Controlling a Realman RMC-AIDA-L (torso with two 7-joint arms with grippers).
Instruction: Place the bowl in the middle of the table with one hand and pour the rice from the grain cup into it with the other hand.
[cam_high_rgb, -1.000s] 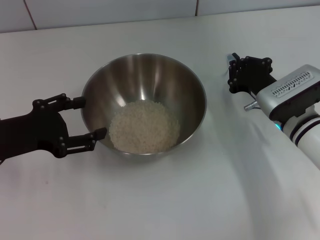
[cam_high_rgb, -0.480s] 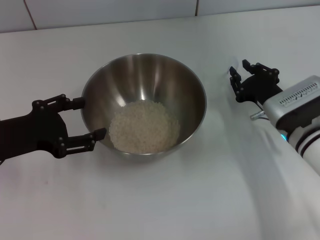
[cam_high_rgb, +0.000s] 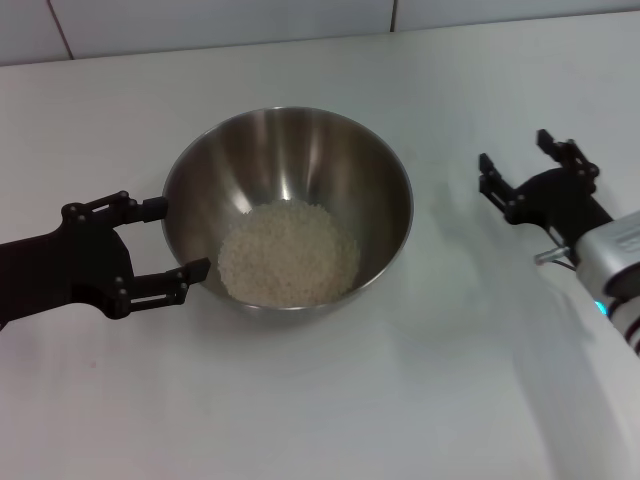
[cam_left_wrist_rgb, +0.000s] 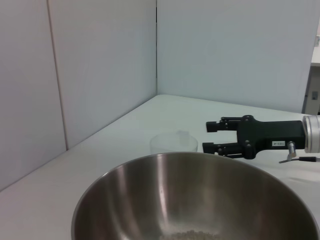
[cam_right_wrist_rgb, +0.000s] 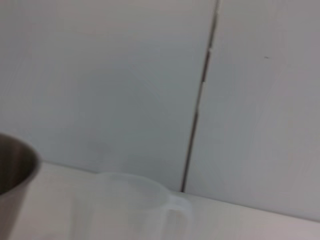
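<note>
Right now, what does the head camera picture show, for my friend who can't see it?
A big steel bowl holding rice sits on a white table. The left pincer is open around its rim; the right pincer is open and empty, off to the side.

The bowl (cam_left_wrist_rgb: 195, 200) hides the grain cup's (cam_left_wrist_rgb: 173, 144) base in the left wrist view. In the right wrist view, the cup (cam_right_wrist_rgb: 120, 207) is blurred, its base cut off.

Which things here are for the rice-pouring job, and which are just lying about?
For the job:
- large shiny steel bowl
- off-white rice inside it
- small clear plastic cup
- white table
- black left gripper, open at the bowl's side
- black right gripper, open near the cup

Just there:
- pale wall panels
</note>
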